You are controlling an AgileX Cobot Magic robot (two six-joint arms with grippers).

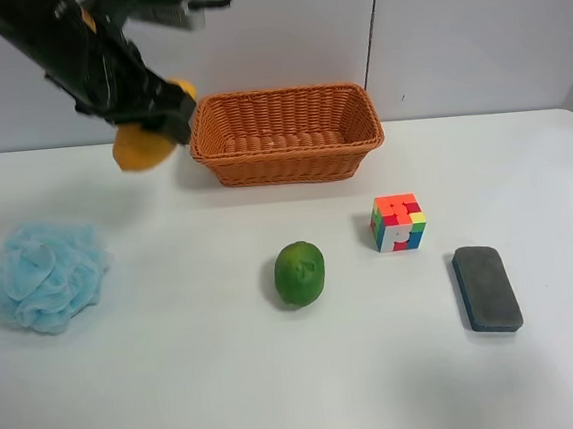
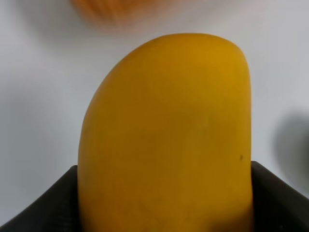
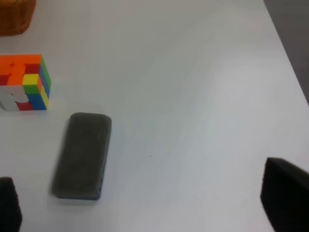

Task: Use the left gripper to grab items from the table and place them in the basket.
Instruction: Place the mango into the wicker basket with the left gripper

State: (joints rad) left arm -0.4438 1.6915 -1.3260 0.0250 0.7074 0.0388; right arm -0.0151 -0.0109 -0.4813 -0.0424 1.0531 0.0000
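- Now the left tool [image 1: 152, 114] clamps the mango [image 2: 166, 130], a smooth yellow-orange fruit, and holds it off the bench [image 1: 181, 384].
- It is at the basket's [image 1: 287, 134] nine o'clock, just beside the rim.
- Right tool [image 3: 147, 203]: fingers stand wide apart.

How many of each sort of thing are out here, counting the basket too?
Fruit: 2 (mango, green fruit)
Puzzle cube: 1
Eraser: 1
Bath pouf: 1
Basket: 1
Total: 6
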